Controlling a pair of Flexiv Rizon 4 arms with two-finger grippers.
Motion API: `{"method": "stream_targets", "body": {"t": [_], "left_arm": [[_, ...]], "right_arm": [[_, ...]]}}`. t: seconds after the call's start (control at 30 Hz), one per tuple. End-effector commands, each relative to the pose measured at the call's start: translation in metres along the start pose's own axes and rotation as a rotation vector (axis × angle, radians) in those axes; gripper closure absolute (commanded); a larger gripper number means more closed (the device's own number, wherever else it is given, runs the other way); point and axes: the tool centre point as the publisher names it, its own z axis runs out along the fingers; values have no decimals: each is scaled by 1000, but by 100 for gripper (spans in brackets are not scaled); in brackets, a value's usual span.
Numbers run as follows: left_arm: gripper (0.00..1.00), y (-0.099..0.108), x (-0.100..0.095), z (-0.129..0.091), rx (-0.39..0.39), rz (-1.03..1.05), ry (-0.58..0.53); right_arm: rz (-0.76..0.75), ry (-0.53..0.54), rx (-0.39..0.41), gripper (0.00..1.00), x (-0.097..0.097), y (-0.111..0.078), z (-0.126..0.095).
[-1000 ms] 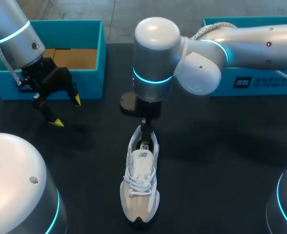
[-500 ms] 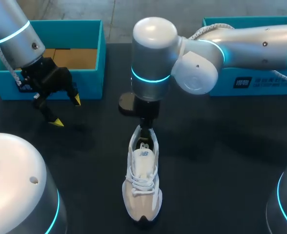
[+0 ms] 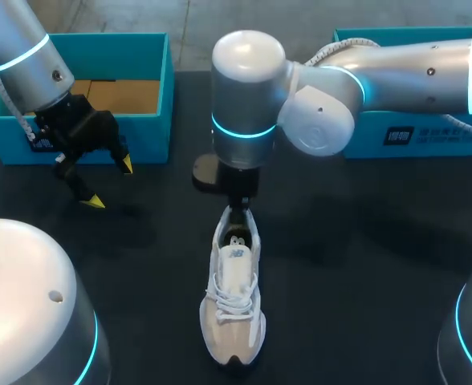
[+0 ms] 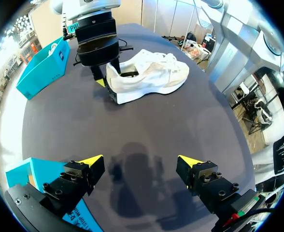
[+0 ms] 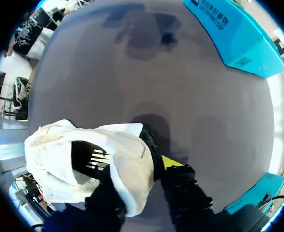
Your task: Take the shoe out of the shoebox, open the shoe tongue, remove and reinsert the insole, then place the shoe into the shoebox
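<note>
White sneaker (image 3: 233,321): out of the shoebox, standing on its sole on the dark table (image 3: 364,273), with its toe nearest me and its heel pointing away.
Handling: I judge it light. The upper looks soft and will give under a pinch. Only the sole and the heel cup look stiff enough to carry it.
Laces (image 3: 232,295): criss-crossed over the instep, with loose loops that could snag a fingertip.
Tongue (image 3: 234,269): a padded white flap. I would take it by its free top edge, above the laces, and not by the mesh at the sides.
Insole: it sits down in the dark opening, and I cannot make it out clearly.
Heel collar (image 5: 134,188): the firmest place to hold, and the one in use.
Right gripper (image 5: 138,166): clamped on that collar, with one finger inside the opening and the other against the outside of the heel.
Left gripper (image 3: 110,183): fingers spread wide and holding nothing. It hovers over the table well apart from the sneaker, just in front of the shoebox.
Shoebox (image 3: 162,88): teal and open, with its cardboard floor bare, at the far left.
Second teal piece (image 3: 413,136): at the far right behind my right arm. It is a box, not a lid.
</note>
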Motion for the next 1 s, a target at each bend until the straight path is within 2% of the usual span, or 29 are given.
{"method": "stream_targets", "body": {"t": [0.03, 0.4, 0.63, 0.77, 1.0], "left_arm": [[0, 0, 1, 0, -3, 0, -1], [0, 0, 1, 0, -3, 0, -1], [0, 0, 1, 0, -3, 0, -1], [0, 0, 1, 0, -3, 0, -1], [0, 0, 1, 0, -3, 0, -1]], "right_arm": [[2, -3, -1, 100, 3, 0, 1], [39, -52, 11, 100, 10, -7, -20], [72, -106, 31, 100, 2, -15, -55], [59, -151, 10, 100, -8, -21, -77], [29, -218, 51, 100, -26, -27, -119]]}}
